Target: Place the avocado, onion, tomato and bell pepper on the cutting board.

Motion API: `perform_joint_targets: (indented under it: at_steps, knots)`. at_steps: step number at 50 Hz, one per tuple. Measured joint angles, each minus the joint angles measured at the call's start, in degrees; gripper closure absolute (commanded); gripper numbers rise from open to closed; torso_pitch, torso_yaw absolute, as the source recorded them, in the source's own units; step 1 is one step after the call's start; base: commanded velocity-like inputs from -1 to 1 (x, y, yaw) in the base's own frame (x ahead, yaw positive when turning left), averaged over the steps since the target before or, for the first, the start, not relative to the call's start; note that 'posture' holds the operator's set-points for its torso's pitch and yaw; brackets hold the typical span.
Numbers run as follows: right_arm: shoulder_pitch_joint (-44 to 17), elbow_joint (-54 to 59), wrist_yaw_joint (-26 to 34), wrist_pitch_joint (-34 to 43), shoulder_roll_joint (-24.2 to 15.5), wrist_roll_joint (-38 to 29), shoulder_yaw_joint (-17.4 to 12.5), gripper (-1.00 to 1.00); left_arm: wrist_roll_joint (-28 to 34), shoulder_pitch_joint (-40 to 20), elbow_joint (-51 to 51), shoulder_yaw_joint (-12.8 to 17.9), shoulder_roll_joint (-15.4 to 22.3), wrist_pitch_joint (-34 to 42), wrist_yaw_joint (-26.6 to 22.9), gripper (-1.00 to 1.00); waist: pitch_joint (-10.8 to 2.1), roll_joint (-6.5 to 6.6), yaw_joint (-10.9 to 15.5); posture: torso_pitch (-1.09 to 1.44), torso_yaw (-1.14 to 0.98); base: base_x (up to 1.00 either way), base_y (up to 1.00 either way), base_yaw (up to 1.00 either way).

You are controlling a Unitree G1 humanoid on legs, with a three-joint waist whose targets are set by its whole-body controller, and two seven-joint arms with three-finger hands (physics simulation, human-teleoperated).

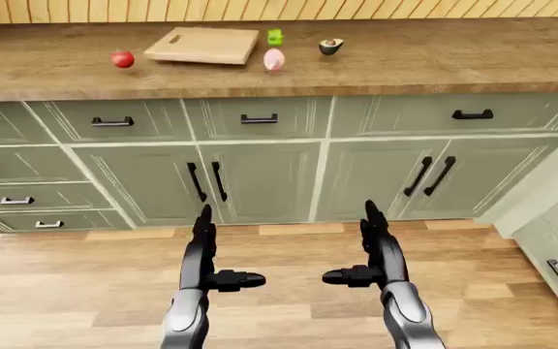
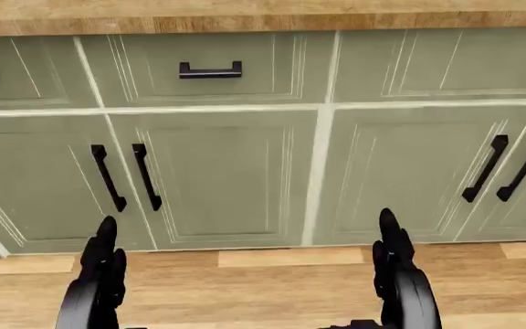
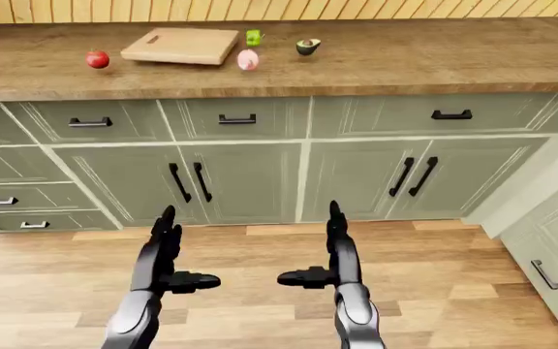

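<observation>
Both robot hands, left robot hand (image 1: pixel 204 254) and right robot hand (image 1: pixel 376 251), spread and empty, well below the tabletop (image 1: pixel 434 62).
At twelve o'clock: bare cutting board (image 1: pixel 201 45), onion (image 1: pixel 274 59) just beside it; a clumsy reach could likely roll it away.

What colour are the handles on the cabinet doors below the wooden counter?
Black handles on sage-green cabinet doors, clearest in the head view.

Bare table (image 1: pixel 434 58) lies at three o'clock of the avocado (image 1: pixel 330 46); cabinets (image 1: pixel 260 182) stand between both hands and it.

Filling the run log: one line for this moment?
hands: left, right open, empty | board: bare | tomato, onion, pepper, avocado: on counter
</observation>
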Motion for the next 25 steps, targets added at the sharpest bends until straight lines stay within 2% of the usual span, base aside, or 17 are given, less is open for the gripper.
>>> perform_joint_targets:
  at_steps: [1, 3, 5, 7, 13, 20, 25]
  knots:
    - [0.4, -1.3, 0.3, -0.3, 0.1, 0.4, 0.1, -1.00, -0.9, 1.0, -2.7, 0.4, -0.1, 0.7, -0.3, -1.00, -0.61, -0.28, -0.2, 0.00, 0.00, 0.00, 0.00, 0.00]
    - [1.0, -5.6, 1.0, -1.9, -0.1, 1.3, -0.3, -1.00, -2.5, 1.6, -9.2, 0.9, -0.1, 0.9, -0.8, -1.00, -3.44, -0.21, 0.5, 0.00, 0.00, 0.00, 0.00, 0.00]
    - [1.7, -7.1, 1.3, -4.1, -0.1, 0.7, 0.3, -1.00, -2.5, 2.1, -11.0, 0.9, 0.0, -0.7, -0.6, -1.00, -2.40, -0.50, 0.5, 0.00, 0.00, 0.00, 0.00, 0.00]
    - [3.6, -9.2, 1.0, -5.9, 0.2, -0.9, 1.3, -1.00, -1.9, 4.9, -13.9, 0.6, 0.0, -1.5, -0.7, -1.00, -3.02, -0.36, 0.3, 0.00, 0.00, 0.00, 0.00, 0.00]
    - [6.6, -17.2, 0.0, -5.9, 0.7, -1.0, 1.5, -1.00, 3.9, 11.1, -28.3, -0.6, -0.3, -0.7, -0.2, -1.00, -2.99, -0.16, 0.4, 0.00, 0.00, 0.00, 0.00, 0.00]
    - [8.6, -34.4, 0.3, -2.9, 0.2, -0.6, -0.8, -1.00, 7.7, 17.9, -49.0, -4.6, -0.8, -0.9, -2.2, -1.00, -4.08, -0.30, 0.6, 0.00, 0.00, 0.00, 0.00, 0.00]
    - [13.3, -42.7, 2.1, -5.8, 0.9, -3.3, 2.9, -1.00, 7.6, 20.0, -52.9, -5.7, -0.6, -3.1, -2.2, -1.00, -4.10, -0.19, 0.7, 0.00, 0.00, 0.00, 0.00, 0.00]
